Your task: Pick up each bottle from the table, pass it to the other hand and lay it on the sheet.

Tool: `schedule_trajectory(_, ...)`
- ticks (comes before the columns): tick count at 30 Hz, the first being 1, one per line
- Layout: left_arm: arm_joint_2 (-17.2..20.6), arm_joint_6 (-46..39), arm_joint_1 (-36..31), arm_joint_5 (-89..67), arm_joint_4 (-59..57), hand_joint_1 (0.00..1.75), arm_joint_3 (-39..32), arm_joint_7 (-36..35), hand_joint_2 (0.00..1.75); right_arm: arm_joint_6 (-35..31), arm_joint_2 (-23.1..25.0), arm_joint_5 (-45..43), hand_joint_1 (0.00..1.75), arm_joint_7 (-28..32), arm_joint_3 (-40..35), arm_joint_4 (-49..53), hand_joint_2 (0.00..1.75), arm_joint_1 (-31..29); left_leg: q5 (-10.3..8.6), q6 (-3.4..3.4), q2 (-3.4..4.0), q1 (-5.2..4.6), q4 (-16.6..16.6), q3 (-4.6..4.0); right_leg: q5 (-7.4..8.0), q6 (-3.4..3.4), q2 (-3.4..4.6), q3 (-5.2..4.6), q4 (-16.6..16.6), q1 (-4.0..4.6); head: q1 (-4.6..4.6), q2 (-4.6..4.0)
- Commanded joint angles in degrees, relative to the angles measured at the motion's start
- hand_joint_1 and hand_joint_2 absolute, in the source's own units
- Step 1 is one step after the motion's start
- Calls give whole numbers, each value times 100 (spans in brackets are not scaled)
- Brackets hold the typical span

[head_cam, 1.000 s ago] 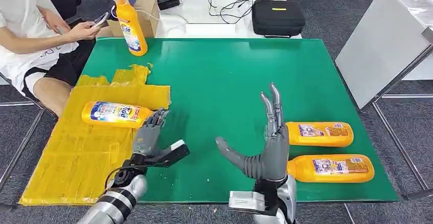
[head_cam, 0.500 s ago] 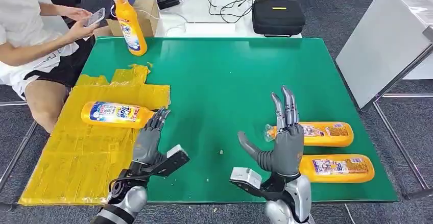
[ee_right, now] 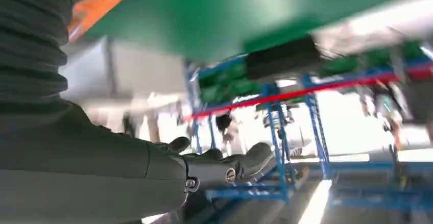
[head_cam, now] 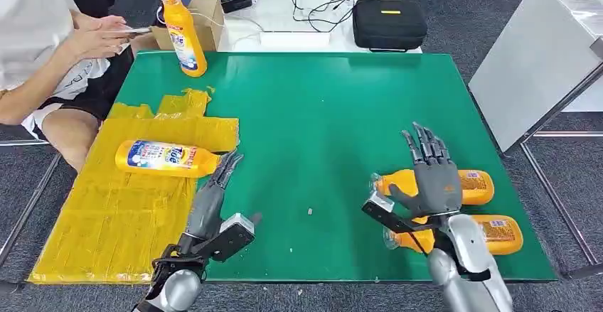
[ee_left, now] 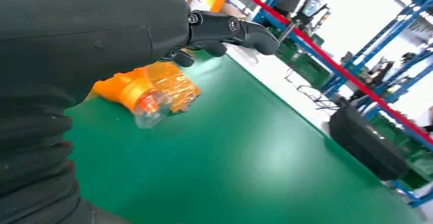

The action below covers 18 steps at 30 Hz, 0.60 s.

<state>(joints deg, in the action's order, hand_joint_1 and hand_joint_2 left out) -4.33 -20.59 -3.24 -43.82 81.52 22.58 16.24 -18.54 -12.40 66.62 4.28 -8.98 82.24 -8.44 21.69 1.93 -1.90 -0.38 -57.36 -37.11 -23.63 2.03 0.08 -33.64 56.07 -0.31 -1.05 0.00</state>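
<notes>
A: Yellow sheet (head_cam: pixel 107 212) out beyond the left hand's (head_cam: pixel 206 209) outer side, draped over the near left part of the green worktop (head_cam: pixel 313 113). Anything on it?

B: One sheet bottle (head_cam: pixel 160 158), lying flat, just to the left of the left hand's fingers (head_cam: pixel 231 160). Cap end nearest those fingers, but apart from them. From the left wrist, seen as an orange neck with a clear cap (ee_left: pixel 148 94).

A: And the left hand itself?

B: Holding nothing. Fingers stretched out straight and close together, pointing forward over the worktop, thumb out to the side.

A: Farther off on that side?

B: Upright bottle (head_cam: pixel 183 31) at the far left corner, well ahead of the left hand. Beside it, off the worktop, a seated person (head_cam: pixel 50 49) looking at a phone (head_cam: pixel 131 30). Behind it a cardboard box (head_cam: pixel 203 20).

A: Moving across to the right hand (head_cam: pixel 430 184)?

B: Raised, palm facing forward, fingers fanned wide, nothing gripped. Directly in front of the far bottle (head_cam: pixel 476 186), hiding its middle; orange neck showing on the thumb side.

A: Touching it?

B: Cannot tell from the head view; right wrist view blurred.

A: Last one?

B: Near bottle (head_cam: pixel 501 232), lying flat below the right hand's wrist, parallel to the far bottle and just beside it. Black case (head_cam: pixel 389 22) well beyond, on the white table (head_cam: pixel 284 13).
</notes>
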Motion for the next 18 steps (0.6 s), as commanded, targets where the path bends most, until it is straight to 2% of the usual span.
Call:
schedule_trajectory(1,257,110,-168,283,111,0,268,161,175,297,-778,-167,0,309,88,-1673,175,-871,5,-7,16,2,-1,12,1,2,6,13,-4,4,-2,0)
schedule_trajectory(5,275,101,-149,269,121,0,280,168,175,322,-813,-170,0,306,93,-1717,175,-922,7,-8,18,2,-1,15,-2,1,5,16,-4,3,-2,0)
schedule_trajectory(8,318,111,-207,151,38,0,351,128,175,242,-901,269,0,-69,-52,-1991,175,-1141,17,-16,32,6,-6,28,-9,-2,11,29,-3,8,-2,0)
schedule_trajectory(12,317,141,-301,257,-21,0,387,165,175,601,-1050,37,0,144,-163,-2536,175,-1600,12,-12,34,2,-8,17,-3,1,15,15,1,4,-2,0)
schedule_trajectory(18,333,183,-350,366,-93,0,427,227,175,722,-1238,-36,0,254,-303,-2989,175,-1792,10,-9,29,5,-8,13,-3,2,11,15,-2,7,-2,0)
